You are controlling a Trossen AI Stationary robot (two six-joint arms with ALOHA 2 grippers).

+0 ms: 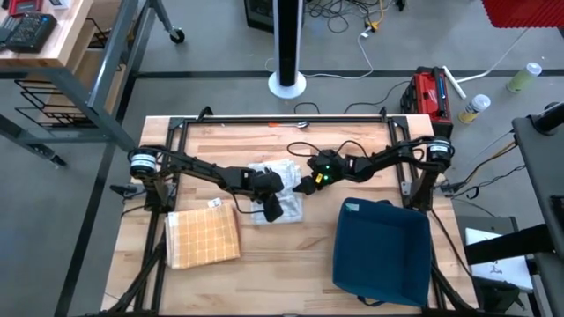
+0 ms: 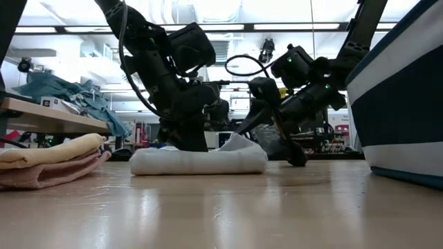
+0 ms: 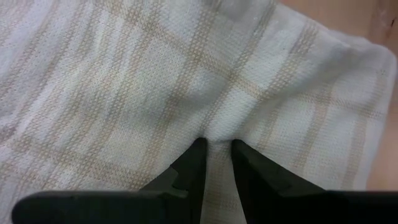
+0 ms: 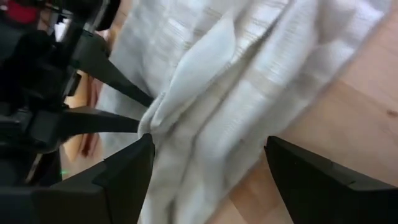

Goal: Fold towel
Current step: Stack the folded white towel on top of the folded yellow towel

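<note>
Worktop (image 1: 291,255): wood, two arms over centre.
Towel (image 1: 280,201): white plaid, bunched between both end effectors.
Left end effector (image 3: 216,148): pinched on a towel fold.
Right end effector (image 4: 208,158): fingers spread wide, straddling towel edge, gripping nothing.

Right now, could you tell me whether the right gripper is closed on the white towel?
No, the right gripper stands wide open at the white towel's edge, holding nothing.
</note>
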